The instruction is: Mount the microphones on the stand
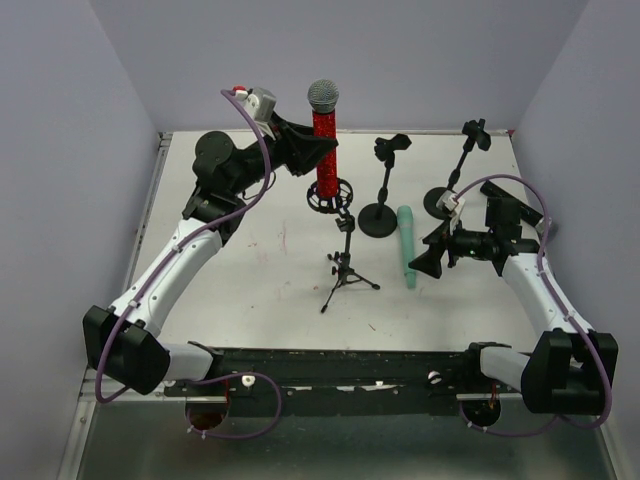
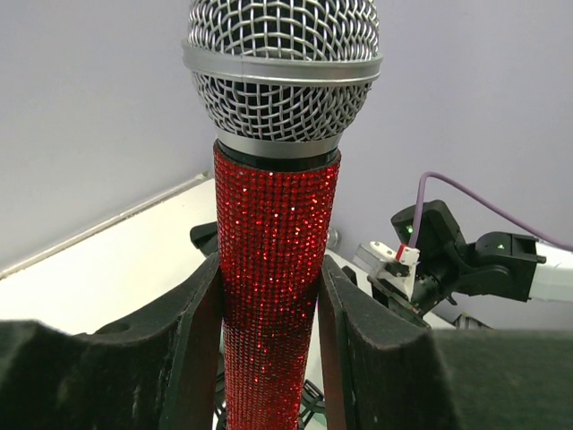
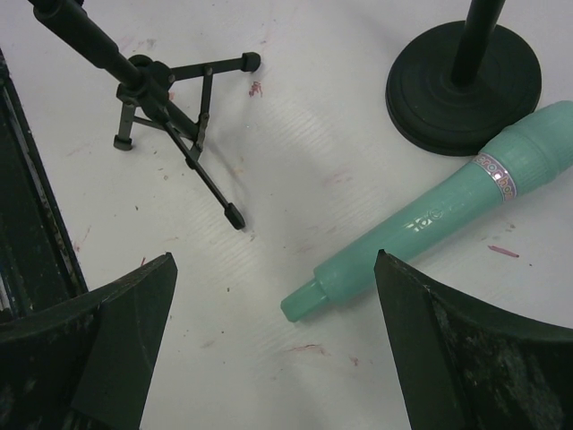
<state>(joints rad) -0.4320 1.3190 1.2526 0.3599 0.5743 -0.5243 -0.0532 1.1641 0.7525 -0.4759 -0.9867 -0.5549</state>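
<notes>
Microphones I can see from here: two, both on or over the white table [image 1: 270, 300]. L arm reaches in from the near left, R arm from the near right. Three black stands are out: a tripod stand [image 1: 345, 268] mid-table, a round-base stand [image 1: 379, 218] just right of it, and a second round-base stand [image 1: 440, 200] further right.

Left gripper [image 2: 269, 287] is part closed, fingers pressed on both sides of the red mic [image 1: 324, 150]. That mic stands upright w/ its grey mesh head on top and its lower end at the ring holder [image 1: 331, 193] atop the tripod stand — can't tell if it's seated.

Right gripper [image 3: 275, 260] is spread wide w/ nothing in it, hanging over the mint-green mic [image 1: 406, 250] — that one lies flat on the table just beside the nearer round base, narrow end toward the arms' bases.
</notes>
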